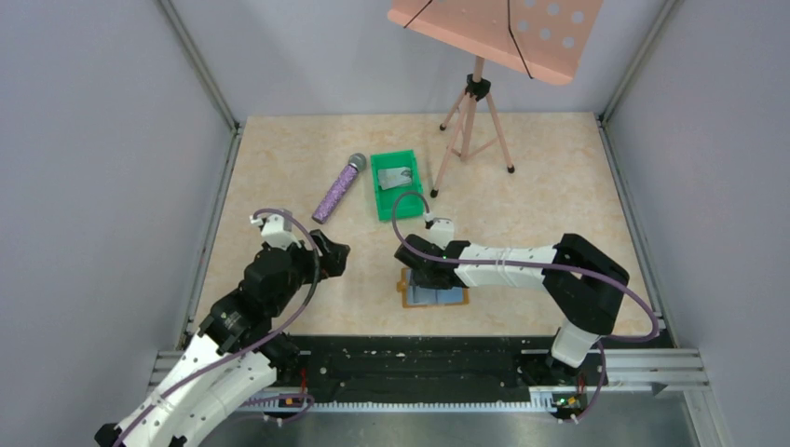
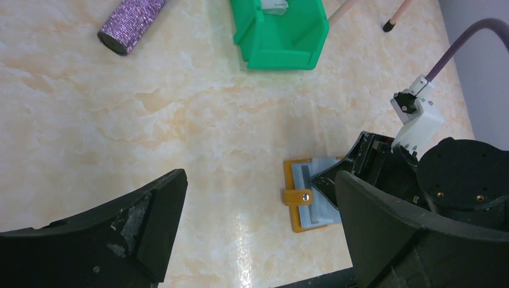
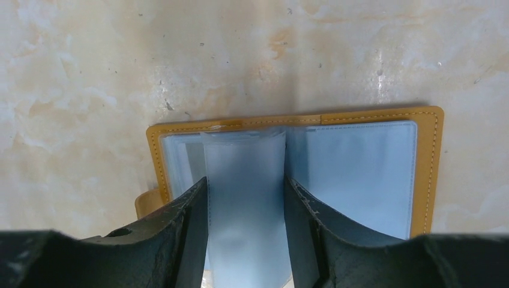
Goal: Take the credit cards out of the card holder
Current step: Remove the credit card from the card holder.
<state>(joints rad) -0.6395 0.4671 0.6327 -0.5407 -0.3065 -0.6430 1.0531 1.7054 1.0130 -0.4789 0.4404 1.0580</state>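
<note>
The light is bright and even, with soft shadows under the arms. The shiny beige marble-look table [image 2: 180, 120] shows a white glare streak. Close up, the black gripper fingers [image 3: 180, 240] look blurry.
</note>
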